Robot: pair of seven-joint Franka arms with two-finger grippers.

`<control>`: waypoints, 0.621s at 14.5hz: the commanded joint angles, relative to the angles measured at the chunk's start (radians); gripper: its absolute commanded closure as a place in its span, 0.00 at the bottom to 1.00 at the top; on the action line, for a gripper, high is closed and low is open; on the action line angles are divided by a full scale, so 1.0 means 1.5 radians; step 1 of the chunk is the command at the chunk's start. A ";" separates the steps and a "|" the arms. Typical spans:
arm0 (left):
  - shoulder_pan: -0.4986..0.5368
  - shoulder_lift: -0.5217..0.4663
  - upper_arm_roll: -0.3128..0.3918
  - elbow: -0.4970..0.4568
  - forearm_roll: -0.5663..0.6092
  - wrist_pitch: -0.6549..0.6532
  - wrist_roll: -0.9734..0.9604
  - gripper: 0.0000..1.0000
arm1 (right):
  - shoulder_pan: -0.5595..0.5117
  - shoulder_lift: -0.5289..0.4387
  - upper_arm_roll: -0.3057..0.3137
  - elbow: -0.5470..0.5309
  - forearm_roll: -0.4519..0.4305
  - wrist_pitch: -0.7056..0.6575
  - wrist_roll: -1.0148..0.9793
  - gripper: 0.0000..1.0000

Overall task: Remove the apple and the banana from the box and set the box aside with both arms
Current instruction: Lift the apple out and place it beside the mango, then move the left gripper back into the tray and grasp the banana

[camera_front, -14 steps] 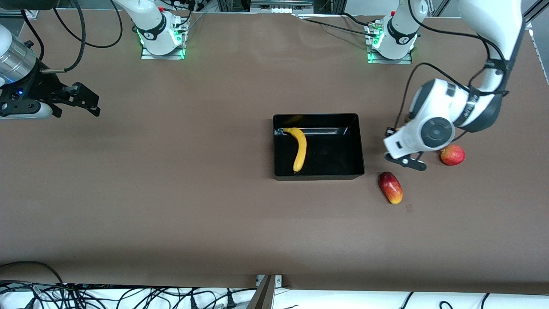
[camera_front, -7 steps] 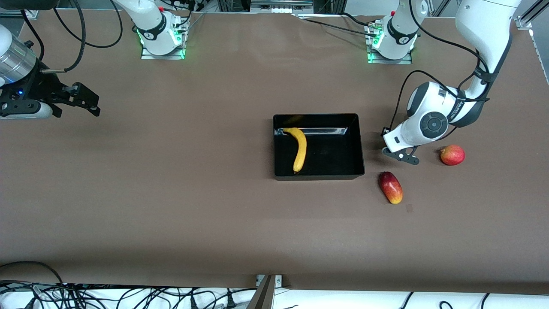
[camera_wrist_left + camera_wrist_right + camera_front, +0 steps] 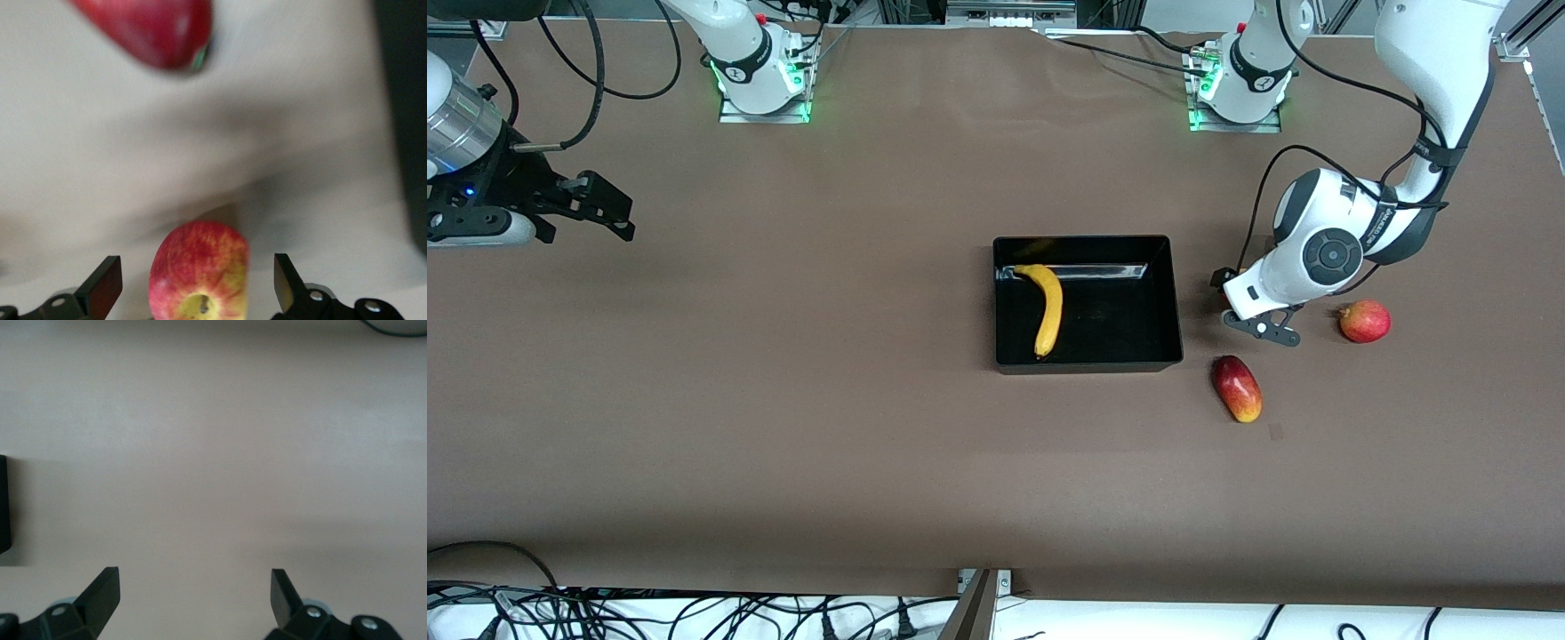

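The black tray (image 3: pixel 1165 302) sits mid-table with the yellow banana (image 3: pixel 1049 307) lying in it. My left gripper (image 3: pixel 1227 298) is low over the table beside the tray, toward the left arm's end. In the left wrist view it (image 3: pixel 197 290) is open, and the red apple with yellow streaks (image 3: pixel 200 277) sits between its fingers (image 3: pixel 100 287) with gaps on both sides. The left hand hides the apple in the front view. My right gripper (image 3: pixel 596 213) waits open and empty over the right arm's end of the table, also seen in its wrist view (image 3: pixel 193 600).
The oblong red-yellow mango (image 3: pixel 1236 388) lies nearer the front camera than the left hand. The pink-red round fruit (image 3: pixel 1365 321) lies beside the left hand toward the left arm's end. A dark red fruit (image 3: pixel 147 30) and the tray's wall (image 3: pixel 403 100) show in the left wrist view.
The left arm has come down and shifted toward the tray, bringing its hand low over the apple. The right arm has not moved.
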 commanded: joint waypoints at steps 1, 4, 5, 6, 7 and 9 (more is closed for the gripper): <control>-0.012 -0.006 -0.081 0.136 -0.004 -0.152 -0.107 0.00 | 0.003 0.000 0.000 0.009 -0.004 -0.009 0.001 0.00; -0.092 0.053 -0.104 0.248 -0.015 -0.210 -0.245 0.00 | 0.003 0.000 0.000 0.009 -0.003 -0.010 0.001 0.00; -0.128 0.078 -0.103 0.285 -0.049 -0.210 -0.293 0.00 | 0.003 0.000 0.000 0.009 -0.003 -0.010 0.001 0.00; -0.152 0.106 -0.103 0.311 -0.061 -0.208 -0.343 0.00 | 0.003 -0.001 0.000 0.009 -0.003 -0.010 0.001 0.00; -0.164 0.131 -0.103 0.326 -0.062 -0.198 -0.377 0.00 | 0.003 -0.001 0.000 0.009 -0.003 -0.010 0.001 0.00; -0.203 0.158 -0.100 0.317 -0.060 -0.132 -0.426 0.00 | 0.003 -0.001 0.000 0.009 -0.003 -0.010 0.001 0.00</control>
